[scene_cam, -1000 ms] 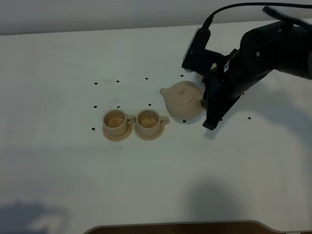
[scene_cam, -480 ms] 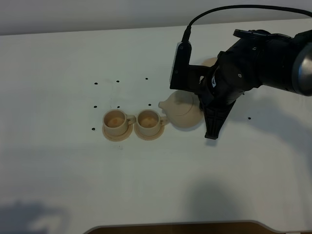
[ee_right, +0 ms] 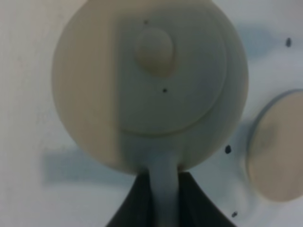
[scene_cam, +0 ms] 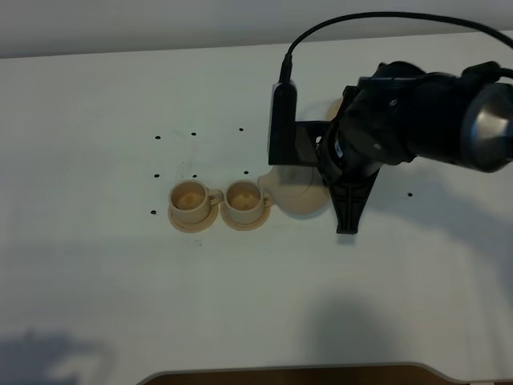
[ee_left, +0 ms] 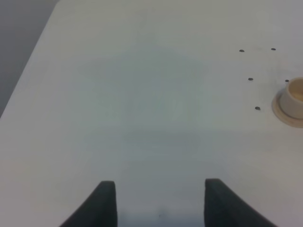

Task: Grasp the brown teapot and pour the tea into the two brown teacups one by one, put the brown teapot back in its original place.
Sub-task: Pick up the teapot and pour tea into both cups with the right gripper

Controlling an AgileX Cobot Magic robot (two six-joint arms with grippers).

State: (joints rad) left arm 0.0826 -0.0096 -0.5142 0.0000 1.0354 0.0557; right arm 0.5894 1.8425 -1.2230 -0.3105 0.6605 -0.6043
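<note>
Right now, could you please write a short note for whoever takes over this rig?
Left claw: open, over the table.
Right claw: shut on the brown teapot by its handle.
Teapot is off its saucer, spout beside the nearer teacup; the other teacup stands beside that one.
Done: grasp. Left: pour into both teacups, return teapot to saucer.

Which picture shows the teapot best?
The right wrist view: the brown teapot fills it, lid and knob clear, handle pinched in the right claw. The high view shows only part; the arm hides the rest. The left wrist view misses it.
</note>
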